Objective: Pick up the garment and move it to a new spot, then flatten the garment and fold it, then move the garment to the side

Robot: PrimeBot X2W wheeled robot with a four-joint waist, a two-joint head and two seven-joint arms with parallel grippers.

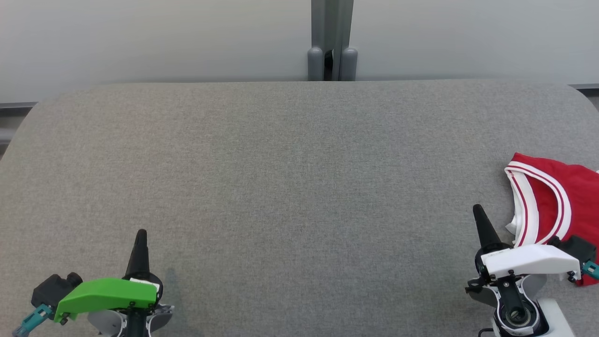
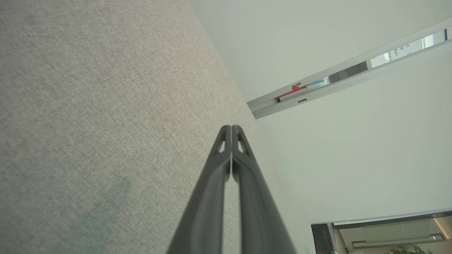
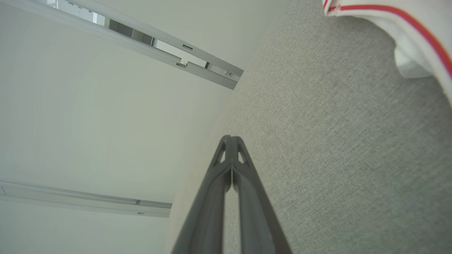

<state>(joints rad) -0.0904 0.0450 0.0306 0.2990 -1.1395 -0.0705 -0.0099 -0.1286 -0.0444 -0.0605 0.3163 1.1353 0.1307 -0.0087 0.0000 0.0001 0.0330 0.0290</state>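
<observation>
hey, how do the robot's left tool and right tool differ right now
The left tool has a green cover; the right tool has a white cover. The left tool sits over bare grey table, far from the red garment; the right tool is close beside it. Both are shut and hold nothing, fingers pointing up the head view.

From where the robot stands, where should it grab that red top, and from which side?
Probably the white striped band of the red garment, where it curls up off the grey table. The shut right gripper sits just left of that edge, so opening and coming in from there looks easiest.
</observation>
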